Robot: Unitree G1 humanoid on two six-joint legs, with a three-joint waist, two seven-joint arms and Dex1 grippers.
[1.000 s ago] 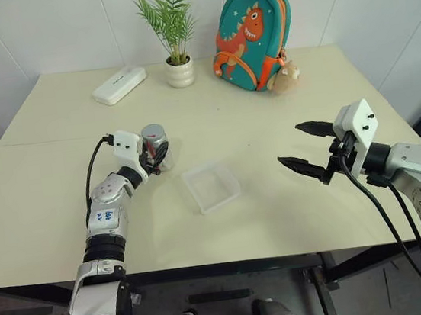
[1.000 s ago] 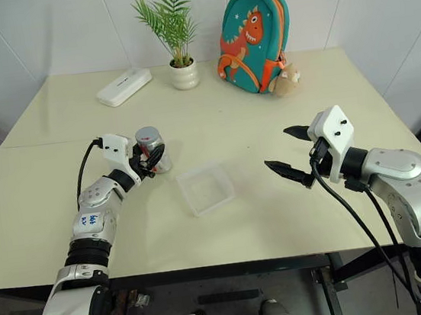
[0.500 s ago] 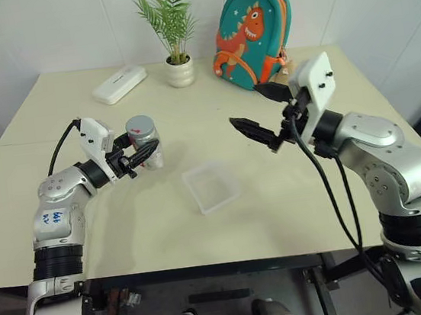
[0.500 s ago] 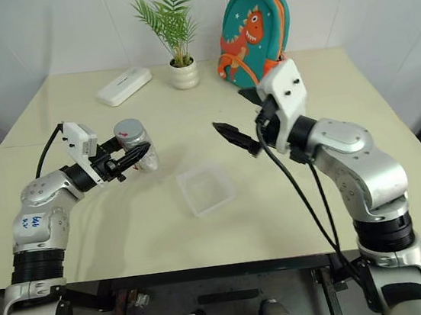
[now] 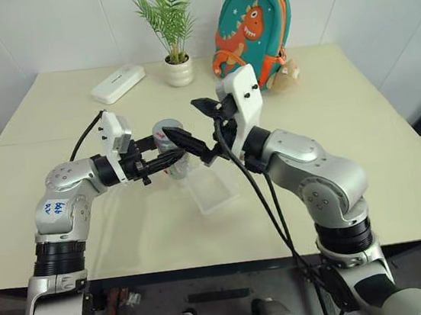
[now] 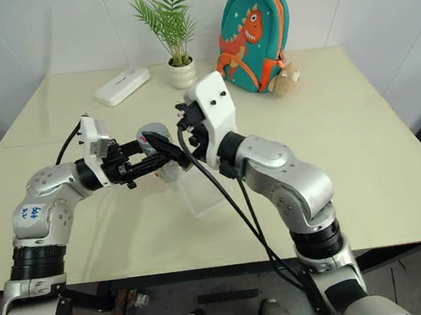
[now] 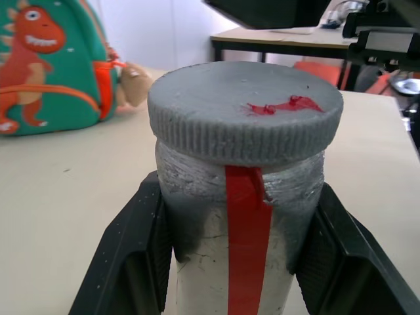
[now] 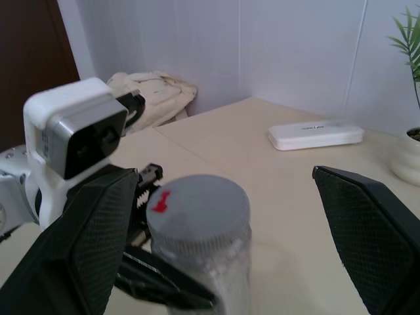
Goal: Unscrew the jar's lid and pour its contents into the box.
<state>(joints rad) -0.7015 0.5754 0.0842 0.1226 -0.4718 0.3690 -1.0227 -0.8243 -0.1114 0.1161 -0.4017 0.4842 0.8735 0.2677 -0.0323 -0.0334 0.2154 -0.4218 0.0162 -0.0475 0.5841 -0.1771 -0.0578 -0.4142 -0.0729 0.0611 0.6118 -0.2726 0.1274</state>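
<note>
The jar (image 5: 169,149) hangs above the table, upright, with my left gripper (image 5: 173,156) shut on its body below the lid (image 5: 167,126). In the left wrist view the grey ribbed lid (image 7: 244,108) with a red mark tops the jar (image 7: 197,262), which black fingers (image 7: 125,262) clamp from both sides. My right gripper (image 5: 191,125) stands open beside the lid; in the right wrist view its fingers (image 8: 79,243) flank the lid (image 8: 197,203) without touching. The clear box (image 5: 213,192) lies on the table just below, partly hidden by my right arm. The contents cannot be made out through the jar's wall.
At the back of the table stand a potted plant (image 5: 179,71), a white oblong case (image 5: 118,84) and a teal dinosaur backpack (image 5: 251,37) with a small plush toy (image 5: 285,77). The table's near edge (image 5: 208,264) runs below both arms.
My left gripper has lifted the jar and turned it toward the table's middle. My right gripper has swept left across the table to the jar's lid, staying open.
</note>
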